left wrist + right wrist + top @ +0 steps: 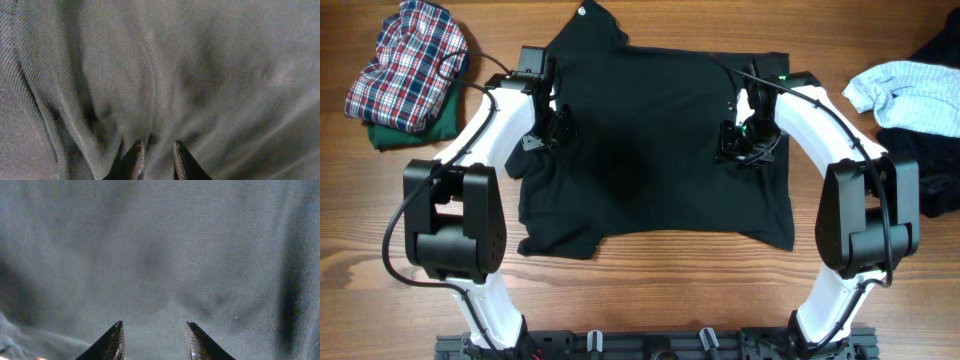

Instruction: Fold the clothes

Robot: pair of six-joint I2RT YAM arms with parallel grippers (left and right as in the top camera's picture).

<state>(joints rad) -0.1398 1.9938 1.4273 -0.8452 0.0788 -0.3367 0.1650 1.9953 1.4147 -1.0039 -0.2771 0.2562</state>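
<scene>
Overhead, a wooden counter (650, 300) is being covered by a black T-shirt (650, 190). The left arm (485, 130) is being held with jaws nearly together, grip unclear; the right arm (825, 125) with jaws apart.

Black T-shirt (650, 150), red-and-blue plaid shirt (405, 60), pale blue, perhaps striped, garment (910, 88).

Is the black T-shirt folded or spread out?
Spread out: the black T-shirt lies wide and mostly flat on the table, edges rumpled.

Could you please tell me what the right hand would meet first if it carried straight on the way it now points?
The black T-shirt: its fabric fills the wrist view just beyond the right hand, which is open. Depth is hard to judge, but nothing else lies between.
</scene>
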